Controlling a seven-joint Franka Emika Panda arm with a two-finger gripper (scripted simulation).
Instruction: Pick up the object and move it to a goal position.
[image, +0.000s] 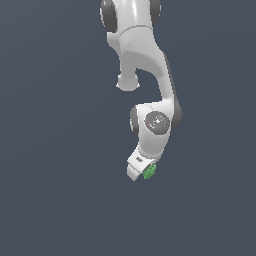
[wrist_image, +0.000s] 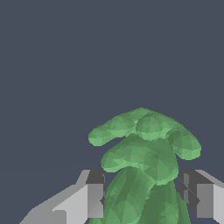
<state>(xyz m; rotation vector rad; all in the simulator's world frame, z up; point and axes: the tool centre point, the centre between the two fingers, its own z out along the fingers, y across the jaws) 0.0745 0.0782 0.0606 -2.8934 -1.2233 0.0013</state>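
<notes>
The object (wrist_image: 144, 153) is a bright green, bumpy, lobed shape that fills the space between my fingers in the wrist view. My gripper (wrist_image: 142, 199) is shut on its lower part, with a grey pad (wrist_image: 95, 194) against one side and the other pad (wrist_image: 197, 199) against the opposite side. In the exterior view the object (image: 149, 171) peeks out beside the white hand, at the tip of my gripper (image: 144, 174), and the hand hides most of it. The arm reaches down from the top of that view.
A plain dark grey-blue surface (image: 60, 200) surrounds the arm on all sides. No other objects, containers or edges show in either view.
</notes>
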